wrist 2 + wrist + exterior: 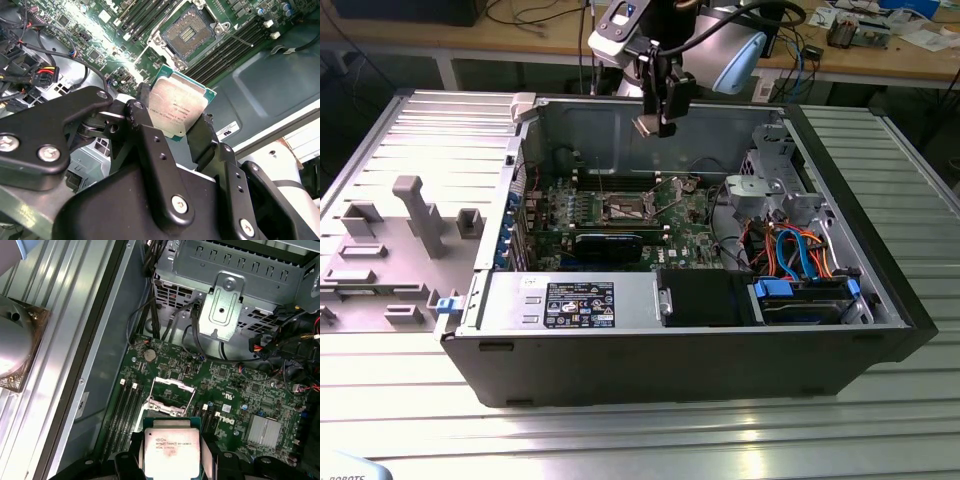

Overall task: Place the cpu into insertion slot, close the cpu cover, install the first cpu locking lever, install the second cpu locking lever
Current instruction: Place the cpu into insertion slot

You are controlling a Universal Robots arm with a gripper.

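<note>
**Grip.** The gripper (651, 120) is hanging well above the insertion slot (188, 31), over the open computer case (720, 350) that is lying on the table (620, 440). The jaws are clamped on the cpu (177, 107), pressing on two opposite edges. This is leaving the metal top facing the wrist and the underside free, turned toward the slot.

**Attitude.** The chip is being carried flat, judged roughly parallel to the motherboard (235, 390) around the slot, and is touching nothing but the jaws.

**Position.** In the first wrist view the cpu is sitting beside the slot rather than squarely over it, so alignment is judged incomplete.

**Slot.** It is standing uncovered, with its contact field exposed. Memory slots (235, 47) are flanking it closely on both sides, which is likely why the chip is being kept level and high.

**Progress.** Placement is not yet done.
</note>
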